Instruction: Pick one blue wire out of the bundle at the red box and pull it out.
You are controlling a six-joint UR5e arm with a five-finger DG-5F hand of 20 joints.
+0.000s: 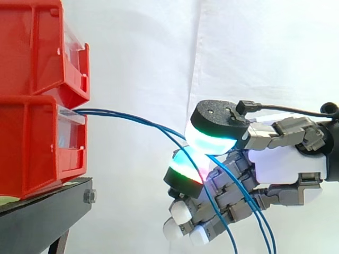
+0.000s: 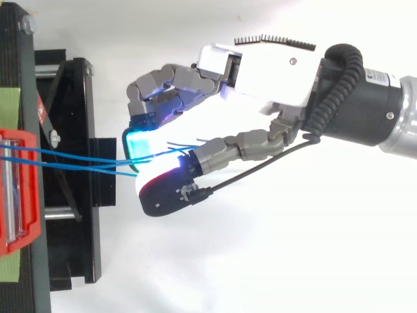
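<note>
Pinches the blue wire [image 1: 106, 112] between two glowing pads [image 1: 209, 142] of the curled hand [image 1: 288, 164], right of centre in the side view. One strand or both, cannot tell. Runs up-left from the pinch to the red box [image 1: 37, 148] at the left edge. Looks thin, glossy, gently bowed — likely wants a pull rightward, along that axis.

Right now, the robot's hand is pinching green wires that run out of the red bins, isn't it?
Not quite: the wires are blue, not green, as the side view shows. The hand does pinch them, and they run out of the red bins.
</note>
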